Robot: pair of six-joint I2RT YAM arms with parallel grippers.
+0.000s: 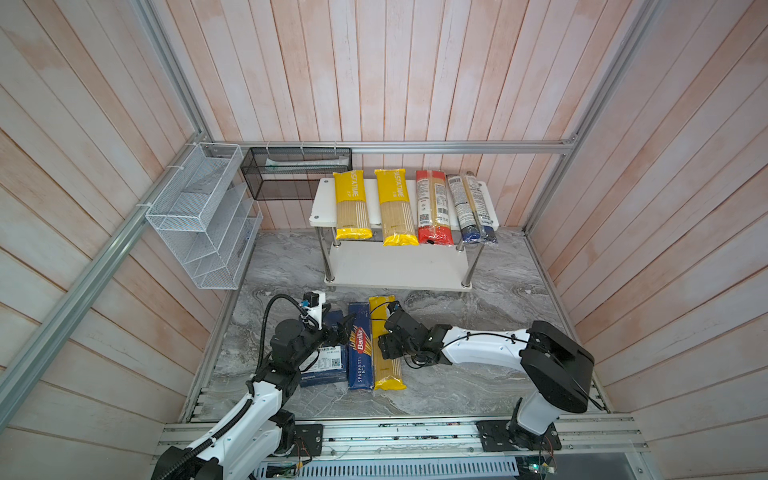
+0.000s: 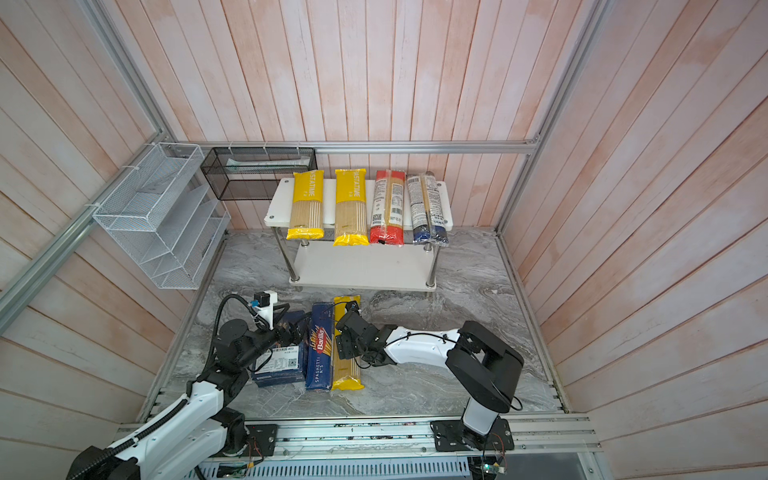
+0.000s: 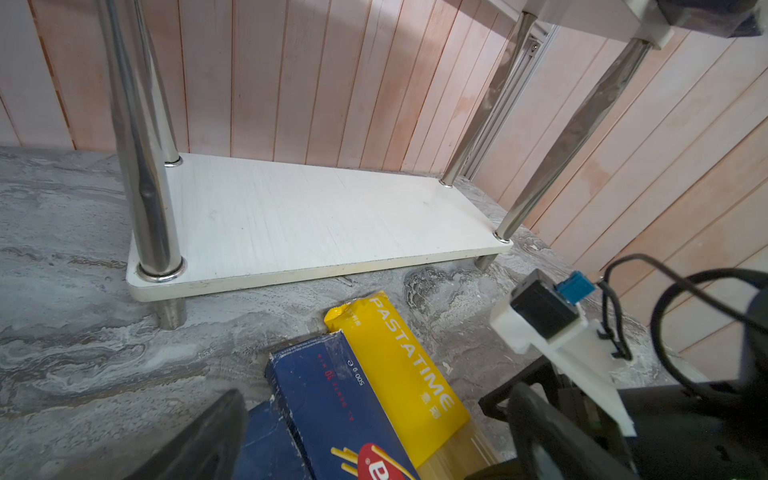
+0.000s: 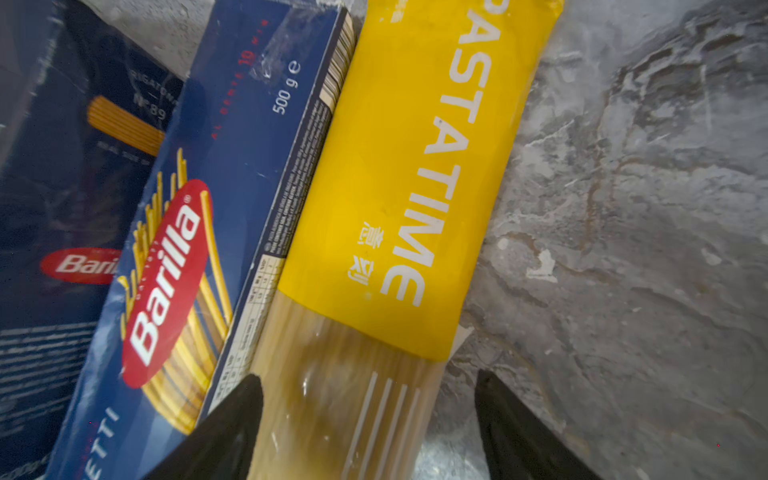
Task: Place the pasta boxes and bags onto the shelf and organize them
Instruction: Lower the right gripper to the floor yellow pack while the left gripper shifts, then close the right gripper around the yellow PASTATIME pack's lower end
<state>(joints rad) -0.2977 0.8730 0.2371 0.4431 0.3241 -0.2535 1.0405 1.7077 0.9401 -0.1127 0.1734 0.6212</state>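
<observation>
At 6 o'clock from the shelf, on the worktop, a yellow PASTATIME bag lies between the spread fingers of the right end effector, touching a Barilla spaghetti box at its 9 o'clock.

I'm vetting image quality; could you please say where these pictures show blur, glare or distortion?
In both top views the wall planks fan outward, wide-angle stretch; in the left wrist view the chrome leg glares and the near finger blurs; in the right wrist view the yellow bag is sharp, the wide box soft.
</observation>
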